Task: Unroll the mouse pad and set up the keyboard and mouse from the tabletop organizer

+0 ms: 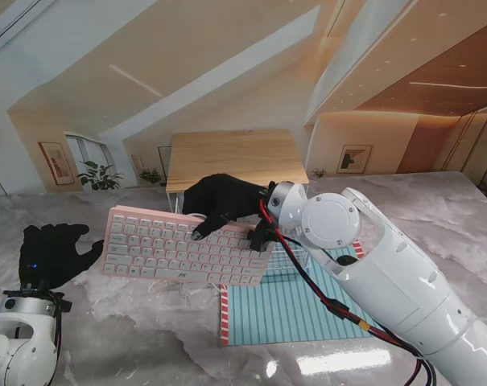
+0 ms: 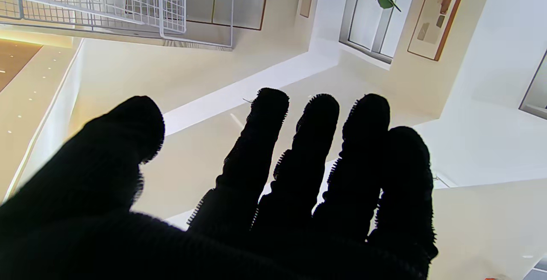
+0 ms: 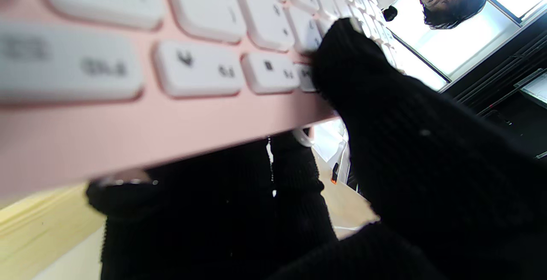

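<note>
- The marble table (image 1: 130, 338) takes up most of the stand's view; the teal striped mouse pad (image 1: 295, 310) lies flat on it already, nearer to me than the keyboard, partly hidden by the right arm.
- The pink keyboard (image 1: 171, 249) with white keys is carried clear of the table, keys up, its left end unsupported and reaching toward the left hand; its right end overlaps the pad's far edge in the stand's view.
- The white wire organizer (image 2: 107, 2) shows in the stand's view and the left wrist view; what is likely the mouse is on the pad's right part, partly hidden by the right arm.
- The right hand (image 1: 223, 205) grips the keyboard at its far right edge, thumb on the keys and the other fingers (image 3: 205, 211) underneath.
- The left hand (image 1: 54, 253) holds nothing, fingers spread, just beside the keyboard's left end.
- Judgement: held by one edge, the board could tip, so keep it level, lower it square to the pad's edge, and let go only once it rests flat. The left hand could steady the free end.
</note>
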You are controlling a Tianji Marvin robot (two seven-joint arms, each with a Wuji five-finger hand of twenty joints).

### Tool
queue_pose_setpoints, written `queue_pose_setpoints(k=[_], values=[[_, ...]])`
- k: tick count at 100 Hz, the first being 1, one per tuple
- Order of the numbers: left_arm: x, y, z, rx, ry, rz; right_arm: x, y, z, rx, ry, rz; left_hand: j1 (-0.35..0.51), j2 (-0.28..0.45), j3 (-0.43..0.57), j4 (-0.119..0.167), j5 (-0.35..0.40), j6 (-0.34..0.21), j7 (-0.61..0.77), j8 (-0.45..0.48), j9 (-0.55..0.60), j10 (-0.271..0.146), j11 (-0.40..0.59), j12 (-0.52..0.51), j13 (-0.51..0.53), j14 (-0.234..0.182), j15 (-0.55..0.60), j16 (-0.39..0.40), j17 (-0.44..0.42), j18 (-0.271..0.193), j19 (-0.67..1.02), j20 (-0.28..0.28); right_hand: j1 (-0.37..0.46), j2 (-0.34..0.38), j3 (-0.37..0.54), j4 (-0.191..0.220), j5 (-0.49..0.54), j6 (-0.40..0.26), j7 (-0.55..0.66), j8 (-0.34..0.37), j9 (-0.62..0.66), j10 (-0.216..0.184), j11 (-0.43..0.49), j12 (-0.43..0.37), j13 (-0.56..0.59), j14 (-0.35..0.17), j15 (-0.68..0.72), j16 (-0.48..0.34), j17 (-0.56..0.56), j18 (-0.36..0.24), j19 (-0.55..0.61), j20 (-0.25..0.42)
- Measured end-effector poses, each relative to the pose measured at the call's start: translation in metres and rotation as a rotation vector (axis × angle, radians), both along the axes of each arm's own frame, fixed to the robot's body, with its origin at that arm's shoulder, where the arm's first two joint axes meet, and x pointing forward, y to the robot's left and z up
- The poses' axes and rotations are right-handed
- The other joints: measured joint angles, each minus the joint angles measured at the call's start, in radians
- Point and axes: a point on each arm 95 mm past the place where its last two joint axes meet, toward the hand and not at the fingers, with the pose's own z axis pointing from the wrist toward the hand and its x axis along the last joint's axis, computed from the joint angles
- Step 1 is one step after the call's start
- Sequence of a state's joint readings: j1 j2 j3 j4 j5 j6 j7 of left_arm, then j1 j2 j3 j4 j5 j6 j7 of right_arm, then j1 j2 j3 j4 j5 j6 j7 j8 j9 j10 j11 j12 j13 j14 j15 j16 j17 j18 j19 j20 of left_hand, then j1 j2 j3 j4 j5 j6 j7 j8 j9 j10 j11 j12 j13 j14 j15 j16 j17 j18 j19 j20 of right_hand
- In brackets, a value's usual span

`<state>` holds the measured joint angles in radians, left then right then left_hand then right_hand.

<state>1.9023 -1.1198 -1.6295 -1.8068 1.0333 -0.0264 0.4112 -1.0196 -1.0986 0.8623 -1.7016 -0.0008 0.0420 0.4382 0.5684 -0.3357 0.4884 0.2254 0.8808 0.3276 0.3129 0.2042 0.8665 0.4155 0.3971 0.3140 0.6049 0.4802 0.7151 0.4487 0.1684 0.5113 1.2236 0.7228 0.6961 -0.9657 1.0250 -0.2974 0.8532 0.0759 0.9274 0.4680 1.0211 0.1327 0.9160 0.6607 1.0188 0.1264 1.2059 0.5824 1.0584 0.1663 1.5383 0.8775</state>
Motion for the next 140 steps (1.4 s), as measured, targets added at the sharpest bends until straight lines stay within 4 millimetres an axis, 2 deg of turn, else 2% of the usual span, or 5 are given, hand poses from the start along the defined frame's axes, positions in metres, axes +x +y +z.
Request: queue_pose_setpoints(k=[9,70,140], values=[[-0.001,0.002,0.000,0.001,0.000,-0.001,-0.003,0.004,-0.007,-0.006,0.017,0.009,0.000,0.000,0.000,0.000,-0.012,-0.006,-0.007,-0.002,-0.025,-0.008,0.005,0.003,-0.033,-0.008,-0.014,-0.004,-0.029,-0.020,-0.021,-0.019,0.000,0.000,0.000,0.000,0.000,0.001,0.000,0.000,0.000,0.000,0.000,0.000,0.000,0.001,0.000,0.001,0.000,0.001,0.000,0.000],[-0.004,0.013,0.004,0.012,-0.023,0.007,-0.007,0.027,-0.067,-0.061,0.161,0.082,0.000,0.000,0.000,0.000,-0.020,-0.007,-0.020,-0.003,-0.025,-0.012,0.005,0.003,-0.038,-0.009,-0.024,-0.004,-0.041,-0.022,-0.023,-0.043,0.000,0.003,0.000,0.000,0.000,0.005,0.000,0.000,0.000,0.002,-0.001,0.001,0.000,0.003,0.000,0.002,0.000,0.003,0.000,0.000],[-0.003,0.014,0.006,0.023,-0.022,0.001,0.017,0.064,-0.133,-0.170,0.266,0.100,0.000,0.000,0.000,0.000,-0.020,-0.006,-0.029,-0.004,-0.025,-0.012,0.005,0.003,-0.038,-0.009,-0.026,-0.004,-0.042,-0.023,-0.023,-0.053,0.000,0.004,0.000,0.000,0.000,0.006,0.000,0.001,-0.001,0.008,-0.001,0.001,0.000,0.005,0.000,0.004,0.000,0.005,-0.002,0.000]])
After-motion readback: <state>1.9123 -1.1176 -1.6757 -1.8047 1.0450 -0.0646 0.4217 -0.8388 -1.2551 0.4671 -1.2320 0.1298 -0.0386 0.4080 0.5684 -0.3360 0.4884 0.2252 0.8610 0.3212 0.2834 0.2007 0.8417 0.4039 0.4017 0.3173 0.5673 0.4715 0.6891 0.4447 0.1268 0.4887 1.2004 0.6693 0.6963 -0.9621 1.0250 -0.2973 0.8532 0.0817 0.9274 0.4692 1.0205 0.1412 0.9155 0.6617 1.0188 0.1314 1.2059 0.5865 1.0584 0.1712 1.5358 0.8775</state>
